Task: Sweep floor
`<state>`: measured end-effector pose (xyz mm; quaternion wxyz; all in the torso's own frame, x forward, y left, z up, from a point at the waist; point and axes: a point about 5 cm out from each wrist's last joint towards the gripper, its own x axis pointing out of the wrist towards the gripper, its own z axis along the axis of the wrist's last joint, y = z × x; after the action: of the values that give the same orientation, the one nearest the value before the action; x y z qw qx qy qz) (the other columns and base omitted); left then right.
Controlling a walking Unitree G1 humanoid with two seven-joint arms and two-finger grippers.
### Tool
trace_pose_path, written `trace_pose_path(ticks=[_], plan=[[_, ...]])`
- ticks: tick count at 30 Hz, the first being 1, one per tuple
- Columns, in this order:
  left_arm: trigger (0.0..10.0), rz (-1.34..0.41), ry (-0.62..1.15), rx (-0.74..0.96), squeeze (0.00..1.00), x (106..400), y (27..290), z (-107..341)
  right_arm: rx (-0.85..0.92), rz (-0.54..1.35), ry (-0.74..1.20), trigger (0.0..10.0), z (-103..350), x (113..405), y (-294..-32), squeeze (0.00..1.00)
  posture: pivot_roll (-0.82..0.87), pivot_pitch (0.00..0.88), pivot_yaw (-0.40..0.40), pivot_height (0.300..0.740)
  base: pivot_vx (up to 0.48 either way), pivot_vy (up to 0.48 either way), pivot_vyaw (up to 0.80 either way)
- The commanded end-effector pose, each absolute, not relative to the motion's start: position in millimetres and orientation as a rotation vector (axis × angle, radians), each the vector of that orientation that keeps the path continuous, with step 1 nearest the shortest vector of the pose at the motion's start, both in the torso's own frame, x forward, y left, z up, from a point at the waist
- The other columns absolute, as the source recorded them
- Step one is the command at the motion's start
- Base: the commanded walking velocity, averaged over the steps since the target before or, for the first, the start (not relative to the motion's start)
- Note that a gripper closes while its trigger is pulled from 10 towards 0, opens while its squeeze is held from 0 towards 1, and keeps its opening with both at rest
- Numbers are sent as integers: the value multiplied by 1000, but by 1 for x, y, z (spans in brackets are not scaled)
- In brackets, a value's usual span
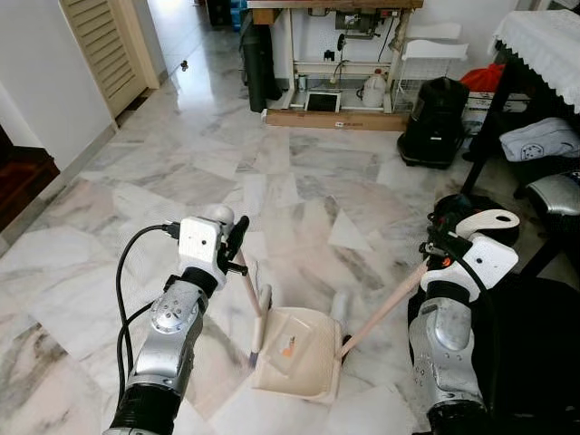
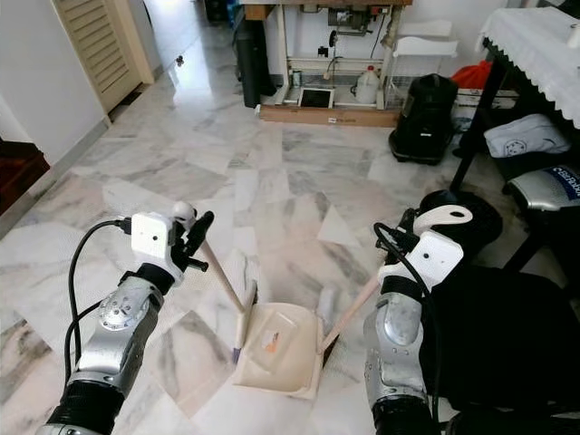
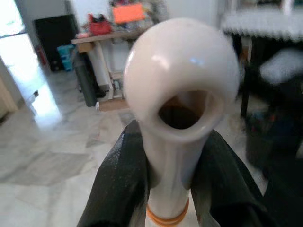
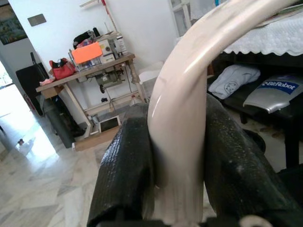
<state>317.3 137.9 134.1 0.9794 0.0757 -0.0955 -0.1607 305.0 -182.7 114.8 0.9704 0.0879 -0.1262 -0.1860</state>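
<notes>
A cream dustpan (image 1: 294, 355) lies on the marble floor (image 1: 272, 163) between my arms, with a small orange scrap (image 1: 288, 344) in it. Its long cream handle (image 1: 385, 308) slants up to my right gripper (image 1: 437, 246), which is shut on the curved handle end (image 4: 177, 142). At the pan's left edge stands a small broom head (image 1: 259, 333). Its stick (image 1: 246, 285) rises to my left gripper (image 1: 237, 239), shut around it just below the looped handle tip (image 3: 182, 75). Black fingers (image 3: 118, 184) press on both sides of that stick.
A sewing-machine table (image 1: 335, 54) with a white jug and boxes under it stands at the back. A black bag (image 1: 435, 118) and a dark table with a lace cloth (image 1: 544, 36) are on the right. A louvred door (image 1: 104, 45) is at the left. Dark cloth (image 1: 535, 344) lies beside my right arm.
</notes>
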Motion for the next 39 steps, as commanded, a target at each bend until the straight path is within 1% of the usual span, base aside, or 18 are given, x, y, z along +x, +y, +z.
trace_pose_path(ticks=[1,3,5,7,8,9,10,11,12,16,19,21,24,27,36,39], plan=[[10000,-309,-199,285,0,319,144,135,202,-371,-302,10000,125,305,-179,0,25,0,70,740,0,0,0],[10000,-281,-176,296,0,321,149,132,202,-378,-298,10000,125,305,-181,0,22,0,70,740,0,0,0],[10000,-291,-190,305,0,321,148,134,200,-379,-298,10000,125,305,-182,0,22,0,69,740,0,0,0],[10000,-305,-193,269,0,321,145,135,200,-379,-298,10000,125,305,-183,0,22,0,69,740,0,0,0],[10000,-316,-194,216,0,321,142,136,200,-379,-299,10000,126,305,-183,0,22,0,69,740,0,0,0],[10000,-337,-200,66,0,321,136,141,201,-378,-300,10000,126,306,-182,0,18,0,70,740,0,0,0],[10000,-337,-200,66,0,321,136,141,201,-378,-300,10000,126,306,-182,0,18,0,70,740,0,0,0],[10000,-357,-209,-69,0,321,132,147,201,-378,-300,10000,127,306,-182,0,20,0,69,740,0,0,0],[10000,-370,-212,-112,0,321,130,150,201,-377,-299,10000,127,307,-182,0,20,0,69,740,0,0,0],[10000,-360,-200,-85,0,324,130,149,202,-374,-297,10000,127,307,-182,0,21,0,68,740,0,0,0],[10000,-313,-192,38,0,325,138,143,200,-375,-297,10000,127,307,-182,0,18,0,69,740,0,0,0],[10000,-272,-166,173,0,327,146,140,198,-375,-299,10000,127,307,-183,0,19,0,68,740,0,0,0],[10000,-263,-183,198,0,327,149,142,198,-376,-298,10000,127,307,-183,0,20,0,67,740,0,0,0],[10000,-270,-201,185,0,327,147,145,199,-374,-297,10000,127,307,-182,0,22,0,69,740,0,0,0],[10000,-240,-226,231,0,325,148,143,201,-368,-297,10000,127,307,-180,0,22,0,70,740,0,0,0],[10000,-249,-254,202,0,321,146,143,136,-349,-319,10000,130,305,-180,0,22,0,69,740,0,0,0]])
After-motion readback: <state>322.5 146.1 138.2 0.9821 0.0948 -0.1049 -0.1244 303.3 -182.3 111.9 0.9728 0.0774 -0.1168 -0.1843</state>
